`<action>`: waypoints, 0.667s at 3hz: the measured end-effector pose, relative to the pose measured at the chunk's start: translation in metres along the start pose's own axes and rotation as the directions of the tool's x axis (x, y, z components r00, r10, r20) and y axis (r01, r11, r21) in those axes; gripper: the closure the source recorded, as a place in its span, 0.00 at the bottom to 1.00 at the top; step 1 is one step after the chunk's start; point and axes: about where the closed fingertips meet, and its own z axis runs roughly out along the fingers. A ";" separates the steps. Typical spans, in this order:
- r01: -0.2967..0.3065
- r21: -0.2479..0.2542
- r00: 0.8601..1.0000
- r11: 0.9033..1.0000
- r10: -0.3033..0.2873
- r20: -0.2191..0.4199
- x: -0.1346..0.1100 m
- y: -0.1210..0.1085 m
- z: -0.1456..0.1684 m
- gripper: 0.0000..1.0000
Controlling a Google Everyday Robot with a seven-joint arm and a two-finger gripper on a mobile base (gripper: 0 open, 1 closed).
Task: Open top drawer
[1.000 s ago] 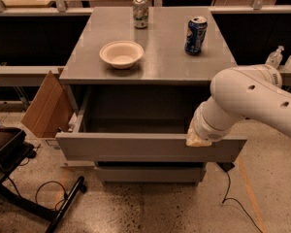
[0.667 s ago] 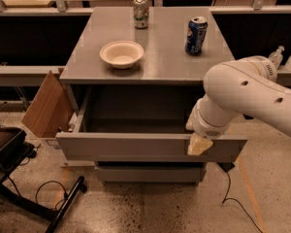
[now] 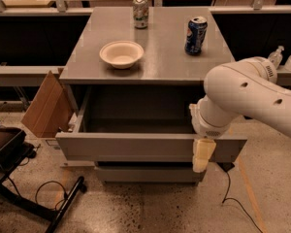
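The top drawer (image 3: 136,147) of the grey cabinet stands pulled out, its wide flat front toward me and its grey inner box showing empty. My gripper (image 3: 202,155) hangs over the right end of the drawer front, one cream finger (image 3: 203,154) lying down its outer face. The white arm (image 3: 247,98) reaches in from the right and hides the drawer's right inner corner. A narrower grey drawer front (image 3: 148,173) sits shut beneath.
On the cabinet top (image 3: 165,62) stand a white bowl (image 3: 121,53), a silver can (image 3: 140,11) and a blue can (image 3: 196,35). A cardboard flap (image 3: 46,106) leans at the left. A black chair base (image 3: 19,178) and cable (image 3: 233,198) lie on the floor.
The arm has barely moved, my gripper has opened fully, and the cream finger now hangs lower over the drawer front. The drawer stands about as far out as before.
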 end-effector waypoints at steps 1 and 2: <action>-0.027 0.000 0.999 1.000 0.027 -0.020 0.005 -0.013 0.022 0.00; -0.062 -0.054 0.995 0.997 0.057 -0.085 0.015 -0.016 0.056 0.18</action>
